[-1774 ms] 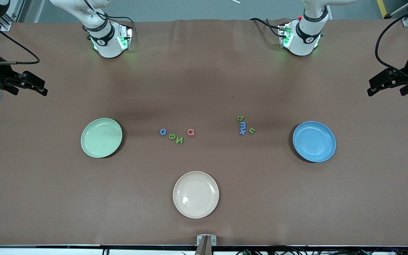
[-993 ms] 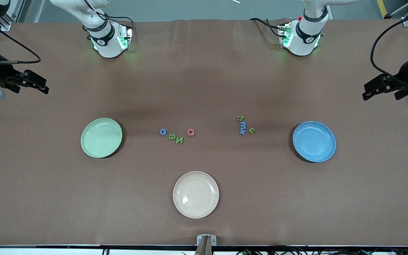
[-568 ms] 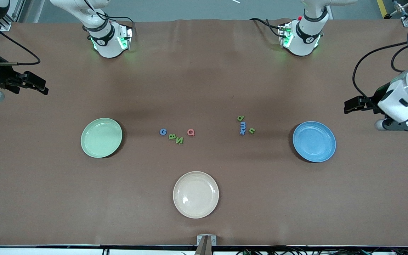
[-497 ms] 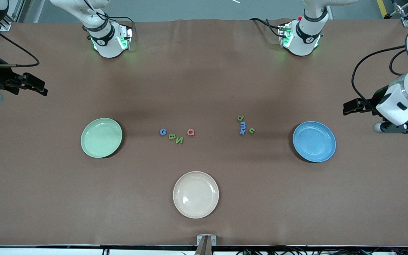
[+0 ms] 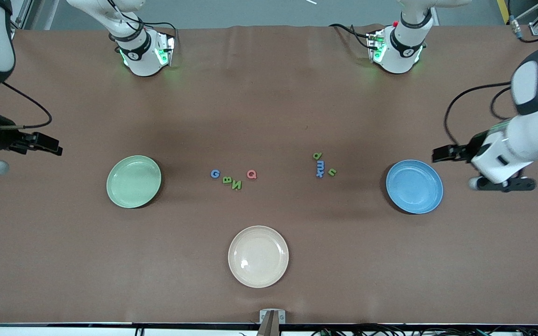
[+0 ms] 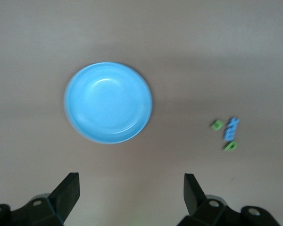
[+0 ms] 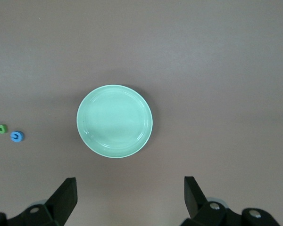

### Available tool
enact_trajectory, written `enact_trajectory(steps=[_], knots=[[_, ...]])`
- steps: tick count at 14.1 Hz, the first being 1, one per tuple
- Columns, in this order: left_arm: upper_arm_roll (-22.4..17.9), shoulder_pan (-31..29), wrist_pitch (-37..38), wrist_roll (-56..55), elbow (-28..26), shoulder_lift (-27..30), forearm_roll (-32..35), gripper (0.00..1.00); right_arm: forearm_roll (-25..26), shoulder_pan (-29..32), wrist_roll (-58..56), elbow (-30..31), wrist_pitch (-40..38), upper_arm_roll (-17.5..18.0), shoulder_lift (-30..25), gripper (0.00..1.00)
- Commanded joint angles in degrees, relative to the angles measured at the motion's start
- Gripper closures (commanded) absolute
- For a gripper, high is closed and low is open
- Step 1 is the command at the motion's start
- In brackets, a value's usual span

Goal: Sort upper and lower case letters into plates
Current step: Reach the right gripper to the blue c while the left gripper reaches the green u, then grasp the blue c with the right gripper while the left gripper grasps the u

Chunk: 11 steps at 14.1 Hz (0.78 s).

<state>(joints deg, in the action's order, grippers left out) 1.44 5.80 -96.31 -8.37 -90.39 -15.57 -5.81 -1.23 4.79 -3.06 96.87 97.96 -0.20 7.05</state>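
1. The left end effector [image 5: 442, 154] hangs in the air above the desk [image 5: 269, 93] at the left arm's end, just beside the blue plate [image 5: 414, 186]. Its fingers [image 6: 68, 190] are spread wide and hold nothing.
2. The right end effector [image 5: 47, 144] hangs above the desk at the right arm's end, well apart from the green plate [image 5: 133, 181]. Its fingers [image 7: 66, 195] are likewise spread and empty.
3. Both plates are empty.
4. Between the plates lie two clusters of letters on the desk.
5. Toward the green plate: blue G [image 5: 215, 173], green B [image 5: 226, 179], green N [image 5: 237, 185] and pink Q [image 5: 251, 174].
6. Toward the blue plate: a green p-like letter [image 5: 317, 156], blue m [image 5: 320, 164], blue x [image 5: 319, 174] and green u [image 5: 332, 172].
7. A beige plate [image 5: 258, 256] sits nearer the front camera than the letters, also empty.
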Motion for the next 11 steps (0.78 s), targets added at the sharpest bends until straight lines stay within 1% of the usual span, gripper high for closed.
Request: enact_trajectory(steps=[1, 3, 5, 6, 9, 10, 11], knots=[[-0.04, 7.53, -7.11, -11.1, -0.92, -5.34, -0.26, 0.03, -0.79, 1.01, -1.34, -2.39, 0.04, 0.46, 4.99, 0.0], [0.05, 10.88, -13.97, -17.36, -3.46, -7.89, -0.08, 0.03, -0.97, 0.05, 1.72, -1.86, 0.13, 0.63, 5.26, 0.0], [0.05, 13.69, -17.41, -20.7, -4.09, -10.17, -0.08, 0.03, -1.4, -3.36, 10.22, -1.33, 0.57, 0.64, 5.96, 0.0], [0.05, 14.67, -18.56, -22.81, -4.18, -11.14, -0.08, 0.03, -1.32, -5.56, 15.14, -0.11, 1.53, 0.63, 6.05, 0.0], [-0.04, 18.01, -22.51, -26.08, -6.19, -13.17, 0.1, 0.03, -1.32, -11.19, 25.27, 5.94, 8.98, 0.72, 5.87, 0.0], [-0.04, 18.1, -25.39, -26.08, -8.9, -12.91, 0.1, 0.04, -1.4, -12.95, 28.78, 8.32, 11.7, 0.72, 5.87, 0.0], [0.05, 18.02, -29.95, -26.08, -12.41, -12.21, 0.1, 0.04, -1.41, -14.79, 32.47, 10.69, 14.34, 0.72, 5.78, 0.0]])
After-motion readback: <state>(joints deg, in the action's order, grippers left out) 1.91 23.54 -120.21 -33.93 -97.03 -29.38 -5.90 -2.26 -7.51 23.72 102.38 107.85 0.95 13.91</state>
